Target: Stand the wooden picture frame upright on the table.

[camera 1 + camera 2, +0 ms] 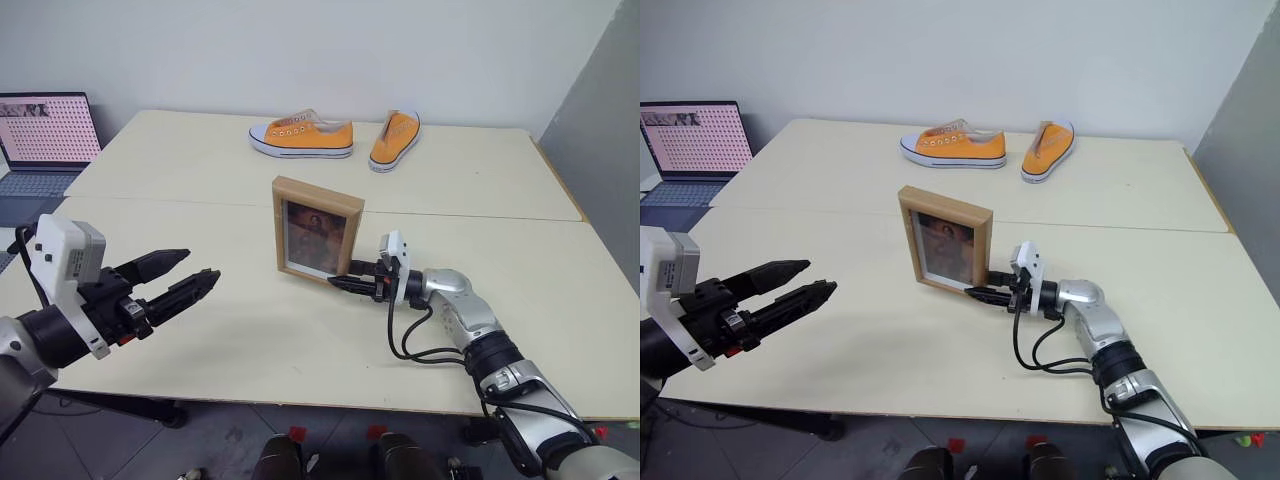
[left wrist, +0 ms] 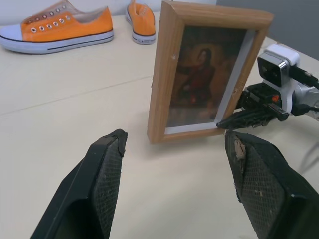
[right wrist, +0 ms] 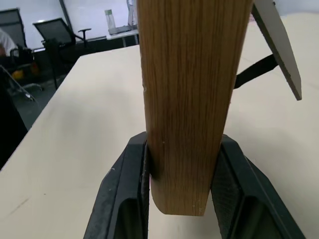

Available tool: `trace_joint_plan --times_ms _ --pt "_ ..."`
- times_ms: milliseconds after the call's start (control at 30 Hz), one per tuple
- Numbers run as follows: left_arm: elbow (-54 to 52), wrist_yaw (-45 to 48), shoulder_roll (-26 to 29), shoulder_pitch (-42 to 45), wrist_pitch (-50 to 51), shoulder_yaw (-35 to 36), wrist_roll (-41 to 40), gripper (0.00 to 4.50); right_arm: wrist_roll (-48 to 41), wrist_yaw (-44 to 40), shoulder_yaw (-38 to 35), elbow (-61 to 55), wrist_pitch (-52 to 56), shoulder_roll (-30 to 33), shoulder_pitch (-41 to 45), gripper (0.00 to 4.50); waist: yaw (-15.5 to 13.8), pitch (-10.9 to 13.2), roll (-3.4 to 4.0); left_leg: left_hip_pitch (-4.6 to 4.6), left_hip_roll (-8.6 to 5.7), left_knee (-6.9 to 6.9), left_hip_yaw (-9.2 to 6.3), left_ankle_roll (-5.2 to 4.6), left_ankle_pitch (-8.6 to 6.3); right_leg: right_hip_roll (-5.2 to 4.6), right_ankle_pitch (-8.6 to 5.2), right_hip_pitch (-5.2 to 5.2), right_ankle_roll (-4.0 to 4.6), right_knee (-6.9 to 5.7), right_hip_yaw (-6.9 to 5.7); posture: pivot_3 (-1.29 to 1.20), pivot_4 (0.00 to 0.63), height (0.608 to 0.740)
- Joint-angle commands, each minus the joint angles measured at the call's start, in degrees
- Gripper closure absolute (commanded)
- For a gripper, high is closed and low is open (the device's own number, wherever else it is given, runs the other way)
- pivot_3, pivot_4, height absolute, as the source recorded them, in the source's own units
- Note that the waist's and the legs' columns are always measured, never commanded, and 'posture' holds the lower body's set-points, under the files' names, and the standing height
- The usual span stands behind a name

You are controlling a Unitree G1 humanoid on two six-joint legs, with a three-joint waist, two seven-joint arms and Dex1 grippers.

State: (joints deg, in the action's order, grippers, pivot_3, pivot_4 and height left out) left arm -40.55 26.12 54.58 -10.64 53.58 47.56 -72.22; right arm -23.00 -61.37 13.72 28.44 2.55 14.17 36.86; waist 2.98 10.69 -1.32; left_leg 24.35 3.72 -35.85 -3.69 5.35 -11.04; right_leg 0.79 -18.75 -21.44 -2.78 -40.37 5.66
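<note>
The wooden picture frame is shown held upright just above the pale worktop, its photo side turned toward the robot and its fold-out stand seen spread behind the back board in the right wrist view. The frame's lower corner is clamped between the two black fingers of the right gripper, which is pointed level across the worktop from the frame's right; the light-wood edge is seen pressed by a pad on each side, so the gripper is closed on the frame rather than merely beside it. The left gripper is held off the worktop to the frame's left and nearer the robot, well apart from it, with its fingers spread wide and nothing between them. In the left wrist view the frame is seen ahead of that gripper, beyond the gap between its fingertips, with the right gripper visible at the frame's far lower corner. Beyond the frame, past the seam joining the two slabs, a pair of orange shoes is laid on the far slab, well apart from both grippers. A laptop is placed off the worktop's far left edge.
</note>
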Motion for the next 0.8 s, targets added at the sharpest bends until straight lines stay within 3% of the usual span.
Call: trace_joint_plan --times_ms 33,400,467,500,700,800 --pt "0.1 0.2 2.8 1.3 -0.2 1.6 -1.9 1.16 -0.9 1.2 -1.9 -4.9 3.0 -1.3 -2.7 3.25 0.0 0.0 0.03 0.00 0.00 0.01 0.02 0.00 0.00 0.01 0.00 -0.02 0.00 0.01 0.03 0.00 0.150 0.740" --pt "3.7 0.4 5.9 6.6 -0.7 -2.6 -2.4 1.16 -1.1 2.8 -3.5 -8.0 10.4 -2.9 -5.2 3.25 0.2 0.0 0.06 0.00 0.01 0.08 0.06 0.01 -0.01 0.02 -0.02 -0.06 0.00 0.04 0.06 0.00 0.150 0.740" --pt "3.7 0.5 5.8 7.0 -0.7 -3.0 -2.3 1.11 -0.9 2.9 -3.8 -8.1 10.7 -2.9 -5.2 2.56 0.2 0.0 0.06 0.00 0.01 0.10 0.06 0.01 -0.01 0.03 -0.02 -0.07 0.00 0.04 0.05 0.00 0.150 0.740" --pt "3.8 0.4 5.8 7.2 -0.7 -3.1 -2.3 1.11 -0.8 2.9 -3.8 -8.1 10.8 -2.9 -5.2 2.52 0.3 0.0 0.06 0.00 0.01 0.11 0.06 0.01 -0.01 0.03 -0.02 -0.08 0.00 0.04 0.05 0.00 0.150 0.740" --pt "3.8 -0.2 5.0 8.2 -0.8 -4.7 -2.8 1.11 1.6 4.2 -4.2 -8.5 9.6 -3.0 -5.2 1.06 0.3 0.0 0.06 0.00 0.01 0.11 0.06 0.01 -0.01 0.03 -0.02 -0.07 0.00 0.06 0.06 0.00 0.150 0.740" --pt "3.5 -0.7 4.4 8.4 -0.9 -6.0 -3.2 1.11 2.2 4.3 -4.3 -8.7 9.4 -2.9 -5.2 1.06 0.3 0.0 0.06 0.00 0.01 0.12 0.06 0.01 -0.01 0.03 -0.02 -0.08 0.00 0.06 0.06 0.00 0.150 0.740"
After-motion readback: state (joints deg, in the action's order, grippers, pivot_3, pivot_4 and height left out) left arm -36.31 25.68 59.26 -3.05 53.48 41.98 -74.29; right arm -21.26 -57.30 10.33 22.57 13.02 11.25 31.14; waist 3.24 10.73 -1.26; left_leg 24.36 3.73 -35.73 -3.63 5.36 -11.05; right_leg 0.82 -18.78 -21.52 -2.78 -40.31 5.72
